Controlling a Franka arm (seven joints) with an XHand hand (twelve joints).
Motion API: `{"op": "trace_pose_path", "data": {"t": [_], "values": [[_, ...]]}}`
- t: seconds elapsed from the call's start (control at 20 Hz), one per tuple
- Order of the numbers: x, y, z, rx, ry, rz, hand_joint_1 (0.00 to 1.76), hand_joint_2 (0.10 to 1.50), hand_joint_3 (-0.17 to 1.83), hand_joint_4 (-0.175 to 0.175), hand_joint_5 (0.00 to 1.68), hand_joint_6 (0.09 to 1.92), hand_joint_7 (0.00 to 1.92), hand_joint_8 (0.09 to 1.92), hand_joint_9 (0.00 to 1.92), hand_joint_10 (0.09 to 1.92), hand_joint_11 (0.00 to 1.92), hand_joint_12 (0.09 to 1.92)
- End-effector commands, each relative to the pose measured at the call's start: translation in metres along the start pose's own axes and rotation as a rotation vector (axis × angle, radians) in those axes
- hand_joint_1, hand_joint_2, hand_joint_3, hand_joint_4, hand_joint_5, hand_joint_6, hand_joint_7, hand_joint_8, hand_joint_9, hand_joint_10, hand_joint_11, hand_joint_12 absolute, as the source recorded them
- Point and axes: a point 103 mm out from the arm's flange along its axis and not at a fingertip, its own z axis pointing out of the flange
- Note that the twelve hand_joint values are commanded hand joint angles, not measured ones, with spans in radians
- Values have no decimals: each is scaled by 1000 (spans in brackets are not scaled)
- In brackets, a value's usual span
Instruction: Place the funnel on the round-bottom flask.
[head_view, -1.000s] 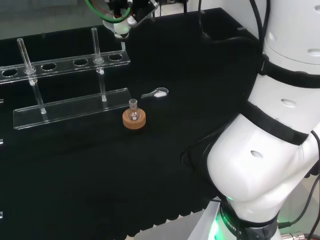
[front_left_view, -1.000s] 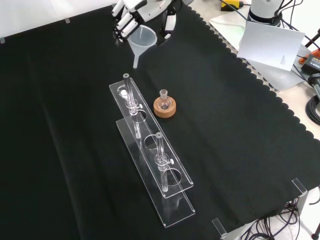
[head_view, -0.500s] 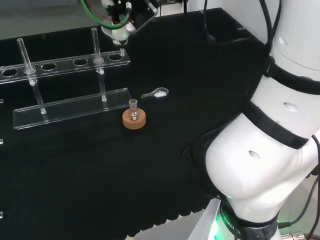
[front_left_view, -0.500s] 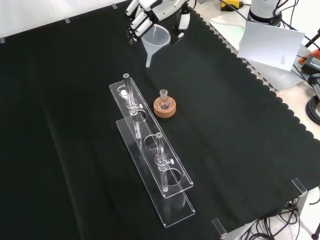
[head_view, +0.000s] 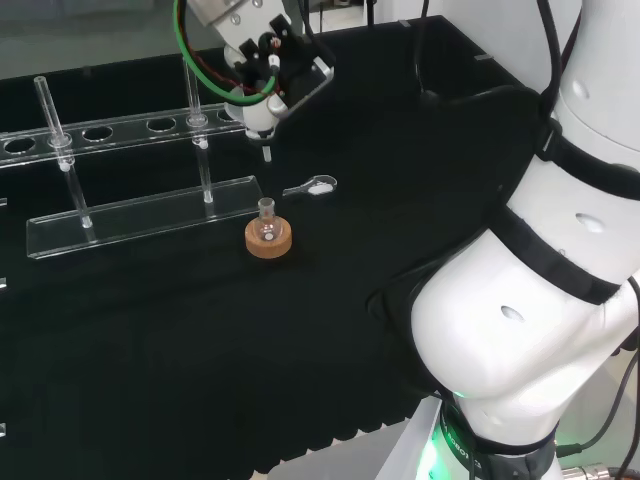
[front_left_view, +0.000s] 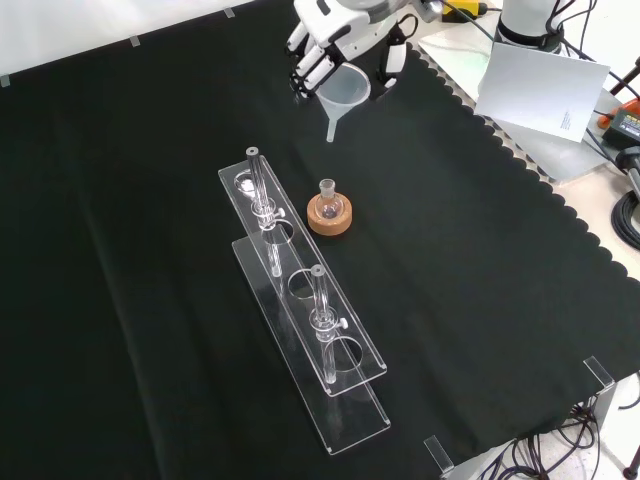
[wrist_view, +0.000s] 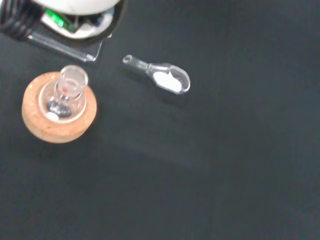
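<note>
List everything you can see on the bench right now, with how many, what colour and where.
funnel: one, clear, held in the air in the hand
flask: one, clear, upright on the cork ring
cork ring: one, tan, mid cloth, beside the rack
scoop: one, clear with white powder, lying near the flask
rack: one, clear, left of the flask in the front view
posts: two, clear, upright in the rack
cloth: one, black, covering the bench
hand: one, black and white, curled round the funnel
</note>
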Motion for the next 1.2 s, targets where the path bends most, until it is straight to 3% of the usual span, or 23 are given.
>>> {"op": "trace_pose_path", "data": {"t": [0.05,0.75,1.2], "values": [[5,9,18,24,33,-7,975,749,755,3,649,868,667,659,1004,439,577,1254],[26,36,40,64,35,-42,942,762,754,1,641,861,637,664,976,440,565,1258],[28,50,47,76,42,-49,931,772,746,-1,639,857,625,676,967,448,563,1261]]}}
